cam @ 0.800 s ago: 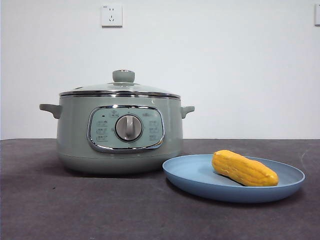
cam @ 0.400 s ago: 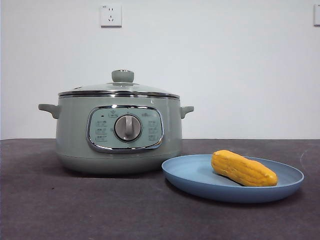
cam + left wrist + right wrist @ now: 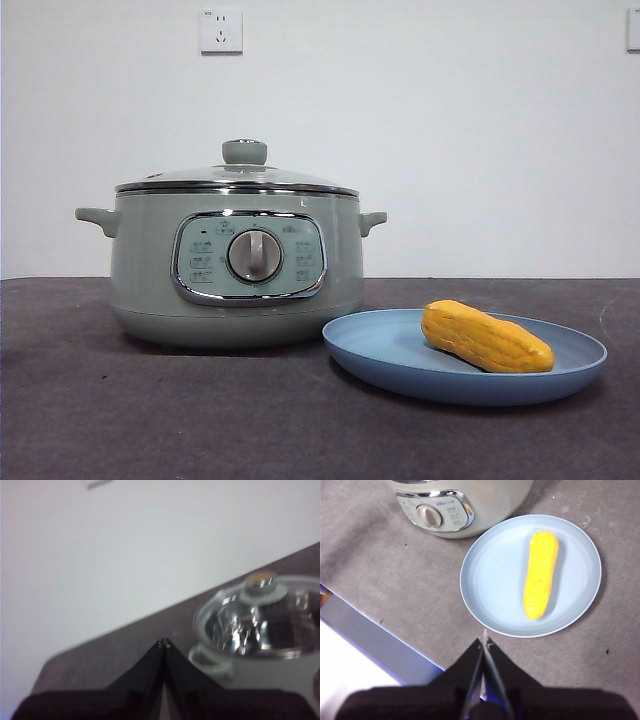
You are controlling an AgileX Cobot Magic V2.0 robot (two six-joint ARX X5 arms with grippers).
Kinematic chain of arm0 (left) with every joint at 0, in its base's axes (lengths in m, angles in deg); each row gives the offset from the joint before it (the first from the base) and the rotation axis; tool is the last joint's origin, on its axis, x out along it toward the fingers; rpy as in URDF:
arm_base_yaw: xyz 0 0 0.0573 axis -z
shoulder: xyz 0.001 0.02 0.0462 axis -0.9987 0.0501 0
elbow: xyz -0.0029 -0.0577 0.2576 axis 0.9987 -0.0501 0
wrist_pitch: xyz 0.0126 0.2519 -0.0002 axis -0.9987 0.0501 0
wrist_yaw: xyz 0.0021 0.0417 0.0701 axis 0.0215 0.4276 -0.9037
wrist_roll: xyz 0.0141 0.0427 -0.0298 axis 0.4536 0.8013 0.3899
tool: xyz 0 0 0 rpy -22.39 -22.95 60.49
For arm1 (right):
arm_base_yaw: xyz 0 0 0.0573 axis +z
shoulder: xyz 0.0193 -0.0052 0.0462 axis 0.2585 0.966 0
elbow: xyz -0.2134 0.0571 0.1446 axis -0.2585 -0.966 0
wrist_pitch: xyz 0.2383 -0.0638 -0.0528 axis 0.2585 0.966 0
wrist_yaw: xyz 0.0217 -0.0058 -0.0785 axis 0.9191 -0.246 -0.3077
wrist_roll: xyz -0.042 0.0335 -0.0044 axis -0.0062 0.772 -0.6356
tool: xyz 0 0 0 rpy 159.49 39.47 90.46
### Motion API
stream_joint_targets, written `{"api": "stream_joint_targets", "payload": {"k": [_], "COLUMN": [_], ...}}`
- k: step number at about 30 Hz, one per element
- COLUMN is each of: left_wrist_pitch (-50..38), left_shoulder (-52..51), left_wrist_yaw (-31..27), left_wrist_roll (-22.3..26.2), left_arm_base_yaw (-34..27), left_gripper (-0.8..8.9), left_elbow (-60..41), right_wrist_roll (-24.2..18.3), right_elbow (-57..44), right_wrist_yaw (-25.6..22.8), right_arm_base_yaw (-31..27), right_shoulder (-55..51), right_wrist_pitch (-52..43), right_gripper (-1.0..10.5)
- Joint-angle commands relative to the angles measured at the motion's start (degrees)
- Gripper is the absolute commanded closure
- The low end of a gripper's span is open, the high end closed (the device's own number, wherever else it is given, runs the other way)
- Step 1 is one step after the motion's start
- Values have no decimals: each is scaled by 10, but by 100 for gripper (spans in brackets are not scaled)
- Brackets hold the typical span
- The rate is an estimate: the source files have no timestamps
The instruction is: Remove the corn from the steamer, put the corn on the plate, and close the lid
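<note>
The yellow-orange corn (image 3: 487,337) lies on the light-blue plate (image 3: 400,350), to the right of the sage-green steamer (image 3: 236,260). The glass lid (image 3: 240,177) with its green knob sits shut on the steamer. In the right wrist view the corn (image 3: 540,574) lies on the plate (image 3: 485,575) next to the steamer (image 3: 485,500); my right gripper (image 3: 484,641) is shut and empty, high above the table near the plate's edge. In the left wrist view my left gripper (image 3: 163,643) is shut and empty, apart from the lid (image 3: 260,620).
A dark grey cloth covers the table (image 3: 150,410). A white wall with a power socket (image 3: 221,30) stands behind. The table's near edge with a blue strip (image 3: 375,635) shows in the right wrist view. Neither arm shows in the front view.
The steamer, plate and corn sit a few pixels further left in the front view, all together. Nothing was taken hold of or let go.
</note>
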Motion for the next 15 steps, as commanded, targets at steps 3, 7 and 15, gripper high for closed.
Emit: {"api": "stream_joint_targets", "payload": {"k": [3,7,15], "left_wrist_pitch": [-15,-21,-19], "left_shoulder": [-53,-91,-159], "left_wrist_yaw": [-20,-43,-62], "left_wrist_roll": [-34,-51,-80], "left_arm_base_yaw": [-7,-10,-10], "left_gripper": [817,817,817], "left_elbow": [-91,-148,-226], "right_wrist_roll": [-1,-1,-1], "right_elbow": [-3,-3,-3], "right_wrist_yaw": [-2,-2,-2], "right_arm_base_yaw": [1,1,1], "right_shoulder": [0,0,0], "right_wrist_pitch": [-3,-3,-3], "right_gripper": [946,946,946]}}
